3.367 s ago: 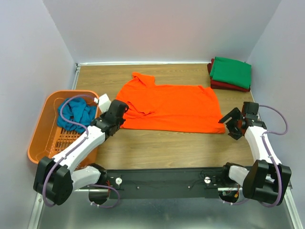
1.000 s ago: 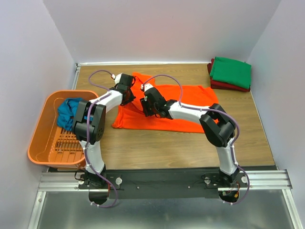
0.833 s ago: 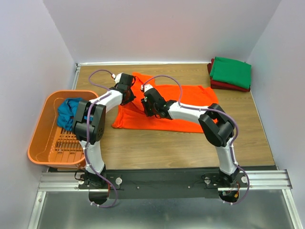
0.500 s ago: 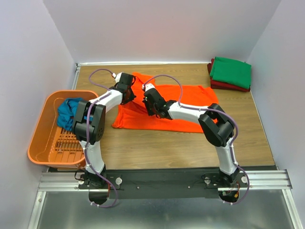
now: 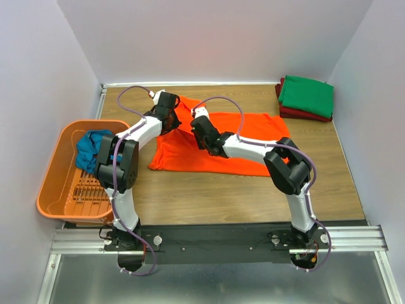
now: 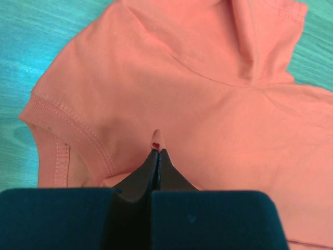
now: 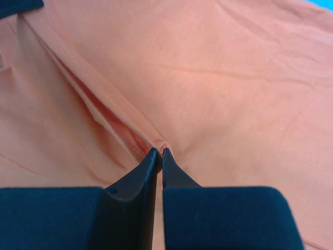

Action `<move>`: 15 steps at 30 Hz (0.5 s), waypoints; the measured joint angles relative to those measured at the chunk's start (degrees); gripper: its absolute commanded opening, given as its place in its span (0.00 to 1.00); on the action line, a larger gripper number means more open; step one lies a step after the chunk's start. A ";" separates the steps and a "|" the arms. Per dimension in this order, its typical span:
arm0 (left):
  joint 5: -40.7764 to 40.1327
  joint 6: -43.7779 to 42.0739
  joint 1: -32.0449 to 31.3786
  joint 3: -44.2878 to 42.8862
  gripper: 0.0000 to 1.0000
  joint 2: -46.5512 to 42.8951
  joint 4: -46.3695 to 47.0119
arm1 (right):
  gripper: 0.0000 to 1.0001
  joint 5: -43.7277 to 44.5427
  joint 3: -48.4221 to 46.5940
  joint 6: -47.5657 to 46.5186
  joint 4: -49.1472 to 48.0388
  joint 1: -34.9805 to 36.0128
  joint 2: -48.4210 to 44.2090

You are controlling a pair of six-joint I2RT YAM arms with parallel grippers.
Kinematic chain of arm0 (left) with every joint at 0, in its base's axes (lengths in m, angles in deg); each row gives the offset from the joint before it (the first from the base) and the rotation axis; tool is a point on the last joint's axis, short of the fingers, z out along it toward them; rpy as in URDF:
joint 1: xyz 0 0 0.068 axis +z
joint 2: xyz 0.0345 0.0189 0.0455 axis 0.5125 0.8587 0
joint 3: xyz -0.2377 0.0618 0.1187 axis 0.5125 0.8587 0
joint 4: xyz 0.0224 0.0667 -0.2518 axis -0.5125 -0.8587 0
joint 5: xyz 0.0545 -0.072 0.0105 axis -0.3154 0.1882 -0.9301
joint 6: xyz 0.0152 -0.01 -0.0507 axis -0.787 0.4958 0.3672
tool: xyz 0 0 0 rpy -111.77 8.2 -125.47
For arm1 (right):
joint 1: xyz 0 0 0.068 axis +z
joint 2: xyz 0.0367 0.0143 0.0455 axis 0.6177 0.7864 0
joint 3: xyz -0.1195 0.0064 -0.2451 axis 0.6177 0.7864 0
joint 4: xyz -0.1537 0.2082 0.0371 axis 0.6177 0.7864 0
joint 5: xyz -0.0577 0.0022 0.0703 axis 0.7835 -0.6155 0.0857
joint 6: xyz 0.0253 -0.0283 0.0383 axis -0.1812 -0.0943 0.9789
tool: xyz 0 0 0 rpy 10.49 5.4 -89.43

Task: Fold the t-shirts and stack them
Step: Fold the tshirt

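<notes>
Orange t-shirt (image 5: pixel 247 145) flat on the table (image 5: pixel 253 196); left gripper (image 6: pixel 157 152) and right gripper (image 7: pixel 159 152) each clamped on a pinch of its cloth near the collar end; first fold seemingly starting; next, letting go of both pinches.

Gripper (image 7: pixel 159 151) tight on orange t-shirt (image 7: pixel 234 94)

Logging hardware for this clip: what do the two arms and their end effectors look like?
Both match. The left arm and right arm have white rounded links and bulky black joints, with a thin purple cable looping along each. The left end effector and right end effector each show a dark blocky body and two dark fingers tapering to narrow tips. No readable markings.
</notes>
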 measured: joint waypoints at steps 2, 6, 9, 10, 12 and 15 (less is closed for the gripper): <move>0.00 -0.17 0.00 -0.31 0.00 -0.02 -0.02 | 0.13 0.63 -0.44 -0.04 -0.02 0.00 0.00; 0.00 -0.48 0.00 -0.37 0.00 -0.13 -0.11 | 0.13 1.88 -1.03 -0.24 -0.02 0.00 -0.07; 0.00 -0.66 0.00 -0.37 0.00 -0.13 -0.11 | 0.13 2.43 -1.05 -0.42 -0.02 0.00 -0.15; 0.00 -0.66 0.00 -0.37 0.00 -0.13 -0.13 | 0.13 2.56 -1.05 -0.42 -0.02 -0.02 -0.15; 0.02 -0.76 0.00 -0.44 0.00 -0.13 -0.11 | 0.13 2.95 -1.05 -0.42 -0.02 -0.02 -0.17; 0.24 -0.83 0.00 -0.66 0.00 -0.13 -0.15 | 0.13 3.34 -1.03 -0.42 -0.02 -0.13 -0.20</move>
